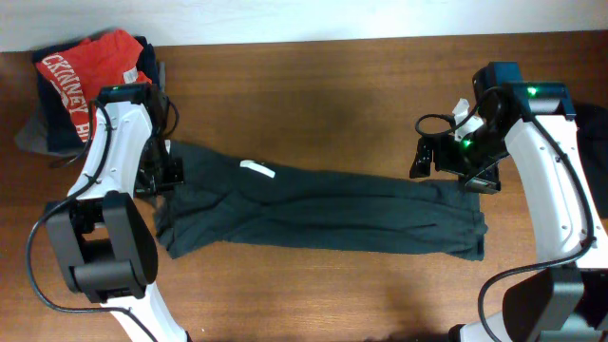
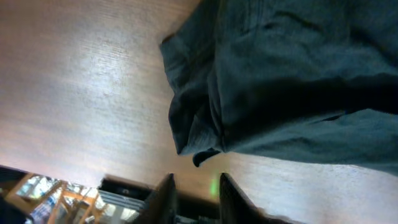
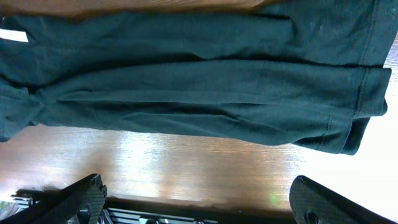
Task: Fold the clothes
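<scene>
Two robot arms flank a wooden table (image 1: pixel 332 85) with one garment stretched between them. At the far left corner, a red shirt (image 1: pixel 85 66) with white lettering tops a heap of dark garments (image 1: pixel 144 59). Just right of the heap, the left arm (image 1: pixel 109 142) reaches down to the rumpled left end of a dark grey-green T-shirt (image 1: pixel 323 204). In the left wrist view, the left jaws stand only a little apart and hold nothing. Their fingers (image 2: pixel 165 199) sit just short of the bunched edge of the cloth (image 2: pixel 193 155), not touching it.

The T-shirt lies flat across the middle of the table as a long, narrow band folded lengthwise. A small white tag (image 1: pixel 256 169) shows near its left end.

At the right end, the right arm (image 1: pixel 551 180) hangs over the back edge of the hem (image 3: pixel 364 93). The right jaws are spread wide and empty. In the right wrist view, their fingers (image 3: pixel 68 202) are clear of the fabric, with bare wood between.
</scene>
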